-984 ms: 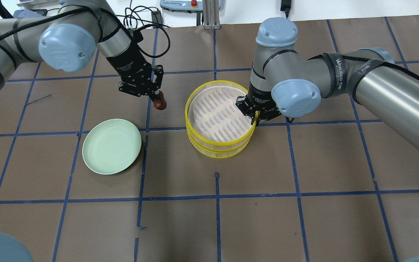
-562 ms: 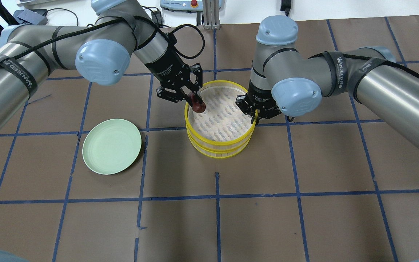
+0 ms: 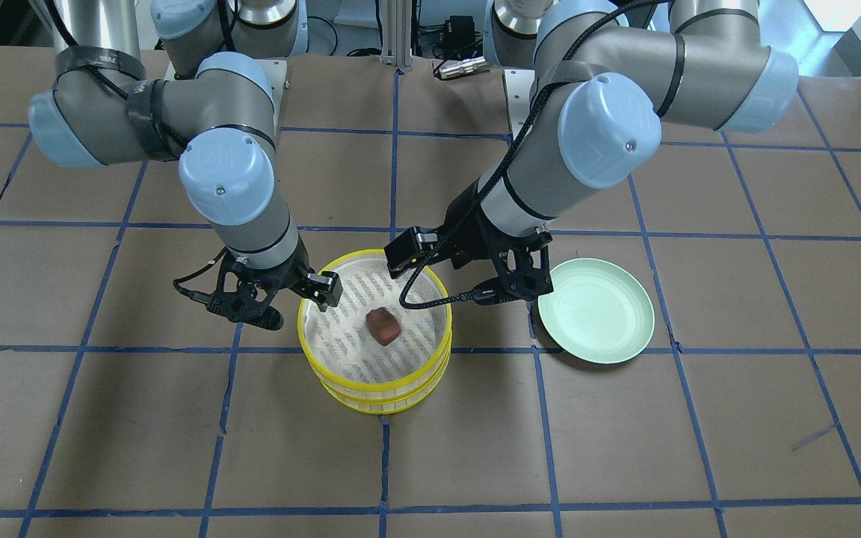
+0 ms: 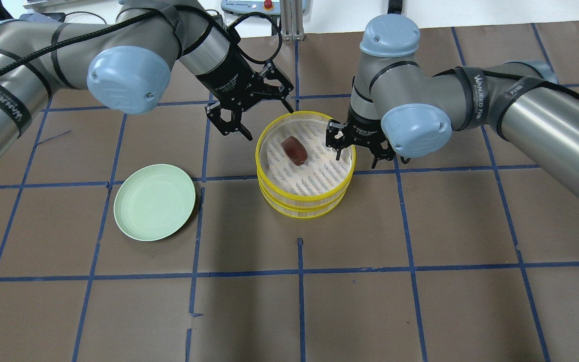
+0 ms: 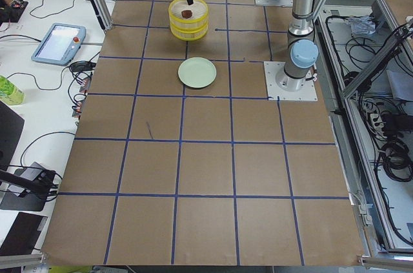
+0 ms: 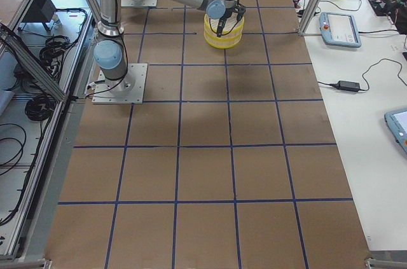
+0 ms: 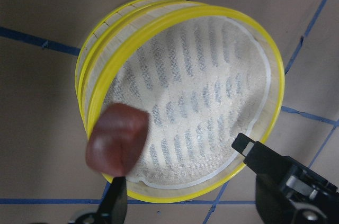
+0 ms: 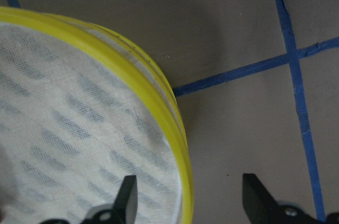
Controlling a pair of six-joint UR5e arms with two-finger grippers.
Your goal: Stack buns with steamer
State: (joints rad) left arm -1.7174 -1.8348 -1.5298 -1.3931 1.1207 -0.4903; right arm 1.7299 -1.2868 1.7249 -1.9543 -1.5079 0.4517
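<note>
Red-brown bun (image 4: pixel 294 151) dropped from left hand (image 4: pixel 268 122) into top steamer (image 4: pixel 299 207) tier, still falling | left hand released, off rim | right hand (image 4: pixel 357 156) let go, straddling rim | lift right hand straight up, don't nudge tier, then clear left

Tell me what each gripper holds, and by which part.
Nothing is held. The left gripper is open by the steamer, where the red-brown bun is falling free; the right gripper is open astride its rim.

The round yellow steamer basket (image 4: pixel 299 207) is open from above, a dark red-brown bun (image 4: pixel 294 151) dropping into it. The left gripper (image 4: pixel 268 122) hangs beside its far-left rim; the right gripper (image 4: pixel 356 160) straddles the right rim with spread jaws.
</note>
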